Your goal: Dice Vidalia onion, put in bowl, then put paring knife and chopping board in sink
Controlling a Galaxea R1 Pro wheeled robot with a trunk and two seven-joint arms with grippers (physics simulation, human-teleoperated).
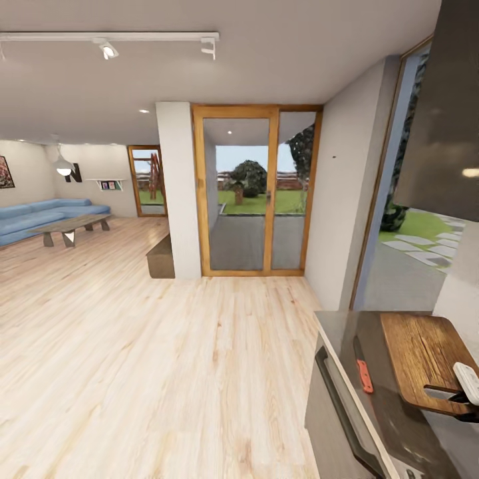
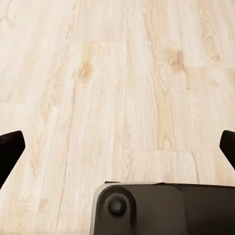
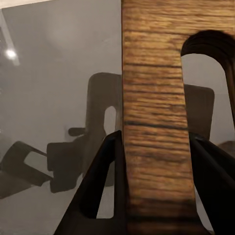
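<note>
The brown wooden chopping board (image 1: 426,356) sits over the dark grey countertop (image 1: 346,332) at the lower right of the head view. My right gripper (image 1: 466,394) is shut on the board's handle end. In the right wrist view the board's edge (image 3: 154,98) stands upright between the two black fingers (image 3: 100,186), with the reflective countertop (image 3: 49,73) behind it. The paring knife (image 1: 362,372), orange-red handled, lies on the countertop just left of the board. My left gripper (image 2: 117,147) hangs open over the wood floor (image 2: 117,73). The onion, sink and bowl are out of view.
A dark lower unit with a bar handle (image 1: 339,406) fronts the countertop. A black upper cabinet (image 1: 446,113) hangs above. Wide light wood floor (image 1: 146,359) stretches left toward a glass door (image 1: 253,193), a white pillar (image 1: 178,193) and a blue sofa (image 1: 40,216).
</note>
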